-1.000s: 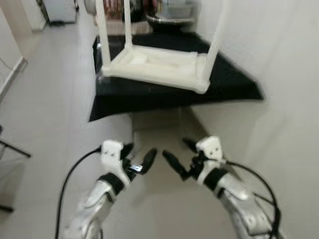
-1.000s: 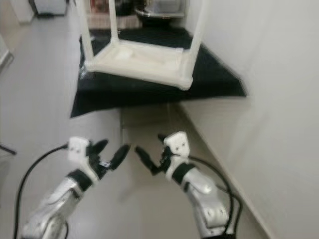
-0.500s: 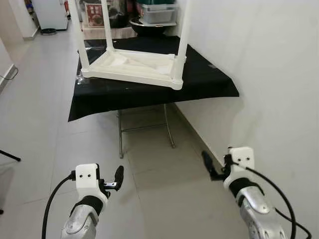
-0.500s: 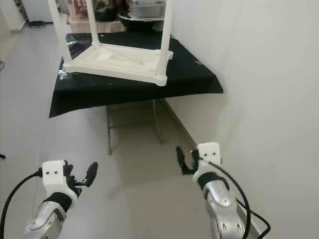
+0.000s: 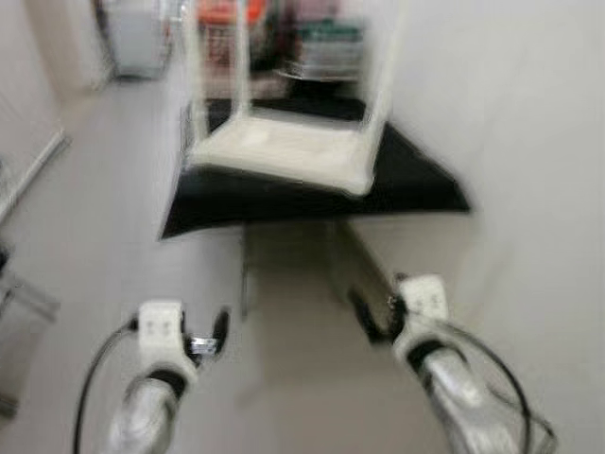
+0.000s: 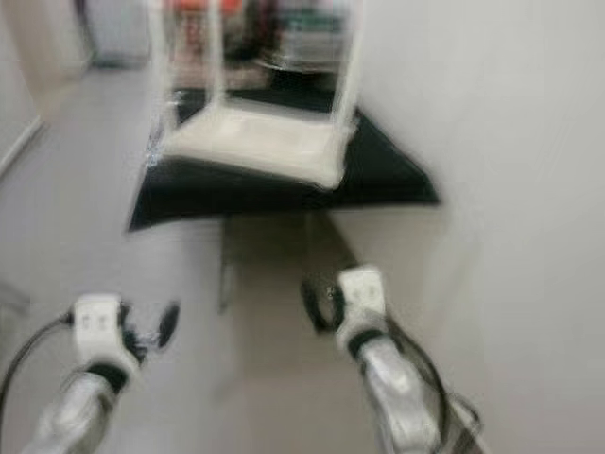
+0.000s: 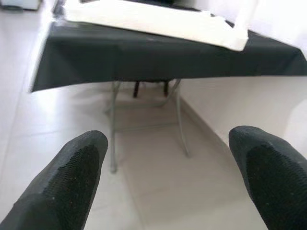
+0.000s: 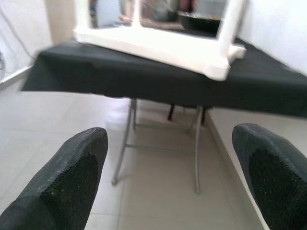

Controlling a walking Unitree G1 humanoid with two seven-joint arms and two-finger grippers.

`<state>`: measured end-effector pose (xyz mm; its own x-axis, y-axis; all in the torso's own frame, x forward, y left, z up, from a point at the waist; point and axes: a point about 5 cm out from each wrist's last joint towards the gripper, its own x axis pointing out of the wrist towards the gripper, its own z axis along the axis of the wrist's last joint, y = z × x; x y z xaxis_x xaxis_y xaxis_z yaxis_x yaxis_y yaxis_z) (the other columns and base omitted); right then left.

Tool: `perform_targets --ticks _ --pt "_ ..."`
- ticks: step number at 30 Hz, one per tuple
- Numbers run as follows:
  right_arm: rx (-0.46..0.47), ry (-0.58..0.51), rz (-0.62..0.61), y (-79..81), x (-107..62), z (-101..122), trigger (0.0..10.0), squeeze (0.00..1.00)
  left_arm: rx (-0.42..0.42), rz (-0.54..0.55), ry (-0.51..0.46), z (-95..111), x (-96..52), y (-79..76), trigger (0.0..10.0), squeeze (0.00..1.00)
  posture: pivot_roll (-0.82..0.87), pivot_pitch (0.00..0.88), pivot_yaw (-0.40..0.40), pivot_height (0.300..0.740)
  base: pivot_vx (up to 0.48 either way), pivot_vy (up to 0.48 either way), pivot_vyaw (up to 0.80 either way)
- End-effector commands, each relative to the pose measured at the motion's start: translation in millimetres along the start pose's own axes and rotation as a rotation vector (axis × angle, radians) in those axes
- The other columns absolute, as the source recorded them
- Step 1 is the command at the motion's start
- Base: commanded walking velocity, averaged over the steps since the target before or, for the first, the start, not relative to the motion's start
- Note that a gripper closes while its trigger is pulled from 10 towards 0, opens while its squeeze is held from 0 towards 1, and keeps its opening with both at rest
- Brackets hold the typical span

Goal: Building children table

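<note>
On one black-draped stand (image 8: 144,81) sits one upturned white children table (image 8: 158,45); both claws, left claw (image 7: 168,167) and right claw (image 8: 168,167), gape empty.

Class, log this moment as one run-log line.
white plastic children's table: upside down on black-draped table | left gripper: open, empty | right gripper: open, empty | head views: blurred
</note>
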<state>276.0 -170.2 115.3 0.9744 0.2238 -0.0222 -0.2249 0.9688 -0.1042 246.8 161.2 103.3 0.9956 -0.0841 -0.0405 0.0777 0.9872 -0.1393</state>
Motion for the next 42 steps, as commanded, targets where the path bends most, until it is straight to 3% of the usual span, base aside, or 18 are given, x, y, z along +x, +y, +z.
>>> perform_targets --ticks 1,27,30,32,37,38,39,42 --pt "0.014 0.017 -0.008 -5.5 -0.3 -2.2 10.0 0.0 0.012 -0.023 0.003 0.4 2.3 -4.1 10.0 0.0 0.04 0.038 -0.03 0.74 0.48 0.0 0.0" --pt "0.038 -0.002 0.118 -0.5 3.2 0.7 10.0 0.0 0.05 -0.054 -0.036 9.7 9.9 -7.1 10.0 0.0 0.04 0.054 -0.034 0.74 0.473 0.0 0.0" --pt "0.051 -0.013 0.169 2.2 2.6 2.1 10.0 0.0 0.077 -0.084 -0.048 12.2 10.1 -9.9 10.0 0.0 0.04 0.056 -0.034 0.74 0.472 0.0 0.0" --pt "0.049 -0.046 0.31 9.4 0.1 11.3 10.0 0.0 0.103 -0.12 -0.071 17.8 12.0 -13.7 10.0 0.0 0.04 0.056 -0.029 0.74 0.465 0.0 0.0" --pt "0.047 -0.093 0.467 16.3 -0.1 31.0 10.0 0.0 0.119 -0.162 -0.102 26.3 15.3 -18.5 10.0 0.0 0.05 0.056 -0.025 0.74 0.092 0.0 0.0" --pt "-0.024 -0.095 0.546 19.3 1.7 41.7 10.0 0.0 0.131 -0.188 -0.116 29.8 16.5 -21.4 10.0 0.0 0.04 0.055 -0.021 0.74 0.0 0.0 0.0" --pt "-0.024 -0.095 0.546 19.3 1.7 41.7 10.0 0.0 0.131 -0.188 -0.116 29.8 16.5 -21.4 10.0 0.0 0.04 0.055 -0.021 0.74 0.0 0.0 0.0" --pt "-0.324 -0.012 0.679 21.1 8.5 54.4 10.0 0.0 0.167 -0.246 -0.108 28.3 16.9 -29.2 10.0 0.0 0.05 0.056 -0.022 0.74 0.0 0.0 0.0"
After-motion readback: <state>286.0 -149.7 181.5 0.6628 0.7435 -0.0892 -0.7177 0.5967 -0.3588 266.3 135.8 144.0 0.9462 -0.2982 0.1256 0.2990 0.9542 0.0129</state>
